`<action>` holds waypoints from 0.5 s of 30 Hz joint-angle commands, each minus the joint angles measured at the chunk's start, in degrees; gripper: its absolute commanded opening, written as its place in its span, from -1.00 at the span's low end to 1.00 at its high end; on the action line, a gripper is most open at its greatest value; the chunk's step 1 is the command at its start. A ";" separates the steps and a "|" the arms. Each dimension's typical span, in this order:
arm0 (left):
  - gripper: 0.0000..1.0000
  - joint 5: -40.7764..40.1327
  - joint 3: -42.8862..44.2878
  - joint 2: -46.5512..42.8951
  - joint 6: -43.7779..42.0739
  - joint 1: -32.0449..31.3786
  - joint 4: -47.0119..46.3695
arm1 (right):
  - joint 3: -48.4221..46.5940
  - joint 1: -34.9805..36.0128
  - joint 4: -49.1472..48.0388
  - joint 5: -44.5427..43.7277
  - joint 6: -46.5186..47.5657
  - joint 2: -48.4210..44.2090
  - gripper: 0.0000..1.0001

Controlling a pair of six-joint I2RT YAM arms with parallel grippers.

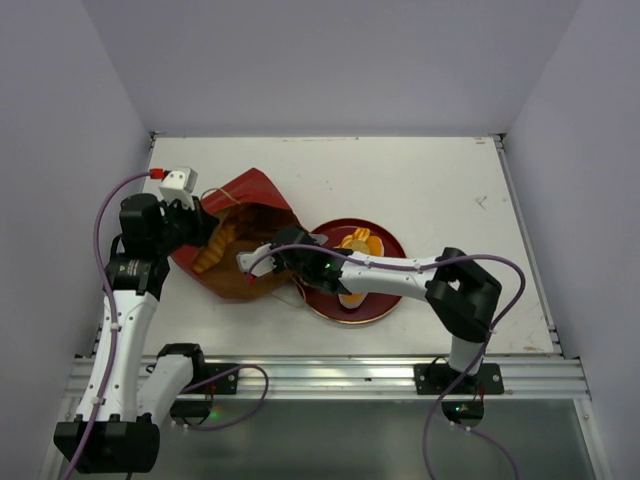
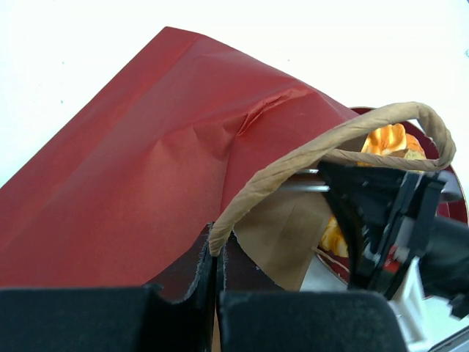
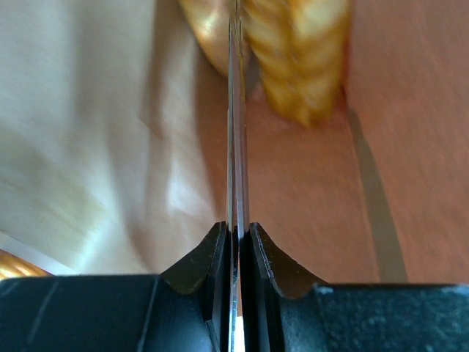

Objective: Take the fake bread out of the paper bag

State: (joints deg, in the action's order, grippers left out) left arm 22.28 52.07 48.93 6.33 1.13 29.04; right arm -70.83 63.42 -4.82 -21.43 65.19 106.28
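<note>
The paper bag (image 1: 250, 200) lies on its side at the left, its mouth facing the plate. Its red outside fills the left wrist view (image 2: 146, 169). My left gripper (image 1: 200, 222) is shut on the bag's upper rim where the tan cord handle (image 2: 330, 143) starts, as the left wrist view (image 2: 215, 253) shows. My right gripper (image 1: 255, 262) is at the mouth, shut on a thin metal tool, which I see edge-on. Golden fake bread (image 1: 214, 250) lies inside the bag, and a twisted piece (image 3: 297, 51) is ahead of the right fingers. More bread (image 1: 360, 243) lies on the plate.
A round dark-red plate (image 1: 385, 300) sits just right of the bag mouth, under my right forearm, and shows in the left wrist view (image 2: 458, 205). The table's raised rim runs along the right side (image 1: 525, 240).
</note>
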 commanded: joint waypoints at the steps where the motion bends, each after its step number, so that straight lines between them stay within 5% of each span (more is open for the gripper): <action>1: -1.00 -0.05 1.89 -1.11 -0.70 0.46 0.58 | 0.86 -1.63 -0.02 0.51 -4.10 -5.29 -0.99; 15: -1.00 2.85 0.92 -1.29 0.44 0.37 -0.74 | -4.32 -1.90 8.42 4.56 -13.95 -3.54 -0.68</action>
State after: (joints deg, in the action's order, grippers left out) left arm 23.07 52.07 48.49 6.39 1.13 29.06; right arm -72.07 60.88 3.57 -18.22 53.84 102.15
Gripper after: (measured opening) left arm 0.016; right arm 0.196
